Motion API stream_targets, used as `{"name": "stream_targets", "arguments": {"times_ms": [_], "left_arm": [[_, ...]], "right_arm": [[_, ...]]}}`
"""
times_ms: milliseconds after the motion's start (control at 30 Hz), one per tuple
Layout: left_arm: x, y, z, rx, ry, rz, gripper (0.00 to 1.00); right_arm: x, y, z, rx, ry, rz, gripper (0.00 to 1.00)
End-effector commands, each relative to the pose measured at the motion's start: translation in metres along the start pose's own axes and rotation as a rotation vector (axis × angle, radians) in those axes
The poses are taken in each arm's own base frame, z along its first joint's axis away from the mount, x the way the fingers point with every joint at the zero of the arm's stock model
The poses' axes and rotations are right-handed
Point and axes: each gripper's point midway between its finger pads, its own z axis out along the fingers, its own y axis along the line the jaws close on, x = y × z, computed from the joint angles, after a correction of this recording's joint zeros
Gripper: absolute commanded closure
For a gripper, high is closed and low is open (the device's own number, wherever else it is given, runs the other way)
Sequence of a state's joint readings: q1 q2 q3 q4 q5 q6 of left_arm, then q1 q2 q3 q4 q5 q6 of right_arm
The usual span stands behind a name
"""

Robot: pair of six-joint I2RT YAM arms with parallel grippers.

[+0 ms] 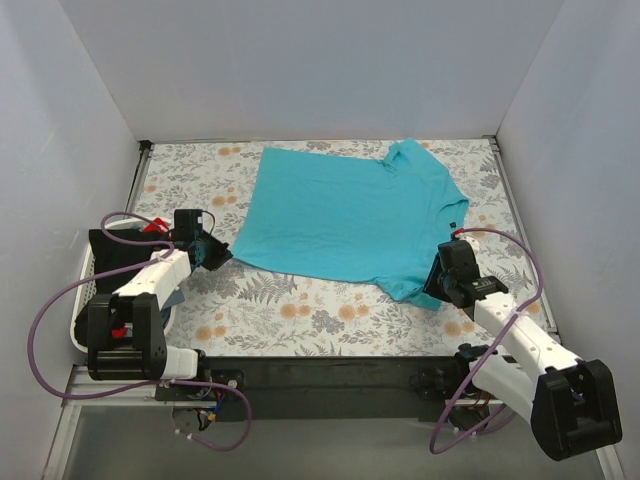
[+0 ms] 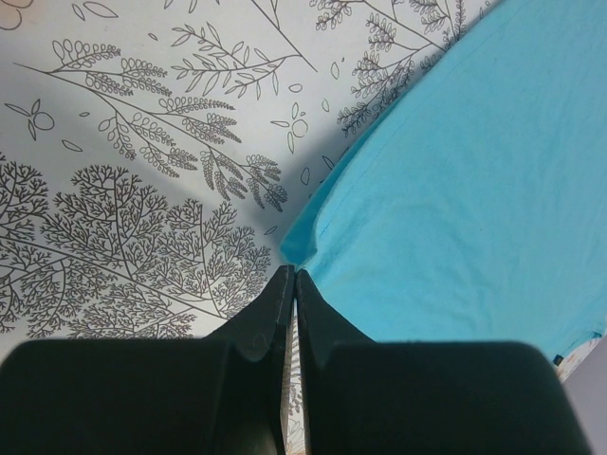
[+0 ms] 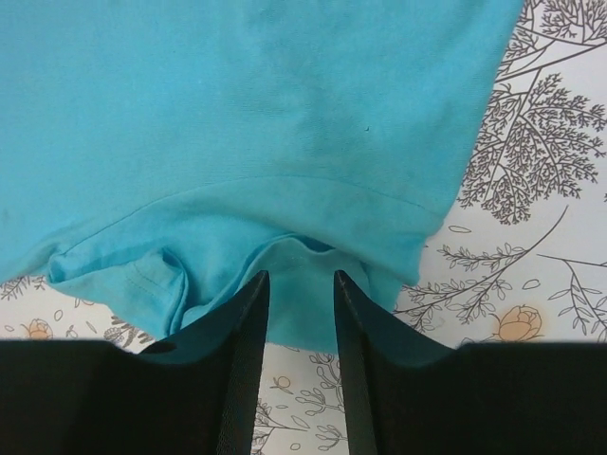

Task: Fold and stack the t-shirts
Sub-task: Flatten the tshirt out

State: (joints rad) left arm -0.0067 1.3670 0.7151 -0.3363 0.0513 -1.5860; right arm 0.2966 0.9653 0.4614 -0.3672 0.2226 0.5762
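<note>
A plain turquoise cloth t-shirt (image 1: 350, 215) lies spread flat on the floral-printed table (image 1: 300, 320), right of centre, with its collar toward the right. The left jaws are pressed together, 1 tip against the other, right at the shirt's near-left corner. Whether any cloth is caught between them I cannot tell. The right jaws stand narrowly apart, straddling a rumpled fold at the shirt's near-right edge. At the table's left edge, a white slatted plastic basket (image 1: 82, 320) holds black cloth (image 1: 115, 250) and red cloth (image 1: 153, 226).
</note>
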Motion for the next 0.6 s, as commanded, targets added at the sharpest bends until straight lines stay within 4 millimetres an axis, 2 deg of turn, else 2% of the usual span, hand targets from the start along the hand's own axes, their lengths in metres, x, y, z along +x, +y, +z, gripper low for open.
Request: {"name": "stream_targets", "arguments": {"times_ms": [0, 167, 367, 467, 500, 567], "left_arm": [[-0.002, -0.004, -0.004, 0.023, -0.005, 0.004, 1.00], [-0.003, -0.005, -0.004, 0.024, -0.009, 0.003, 1.00], [-0.003, -0.006, -0.004, 0.027, -0.008, 0.006, 1.00], [-0.003, -0.006, -0.005, 0.028, -0.009, 0.008, 1.00], [-0.003, -0.004, -0.005, 0.024, -0.009, 0.006, 1.00], [-0.004, -0.006, -0.007, 0.031, -0.013, 0.007, 1.00]], "right_arm": [[-0.009, -0.004, 0.001, 0.037, -0.031, -0.009, 0.58], [-0.018, -0.006, 0.007, 0.084, -0.026, -0.027, 0.55], [-0.016, -0.005, 0.015, 0.092, 0.001, -0.032, 0.57], [-0.011, -0.003, 0.013, 0.068, 0.008, -0.027, 0.75], [-0.012, -0.002, 0.010, 0.056, -0.002, -0.023, 0.88], [-0.007, 0.001, 0.006, 0.027, 0.005, -0.018, 0.94]]}}
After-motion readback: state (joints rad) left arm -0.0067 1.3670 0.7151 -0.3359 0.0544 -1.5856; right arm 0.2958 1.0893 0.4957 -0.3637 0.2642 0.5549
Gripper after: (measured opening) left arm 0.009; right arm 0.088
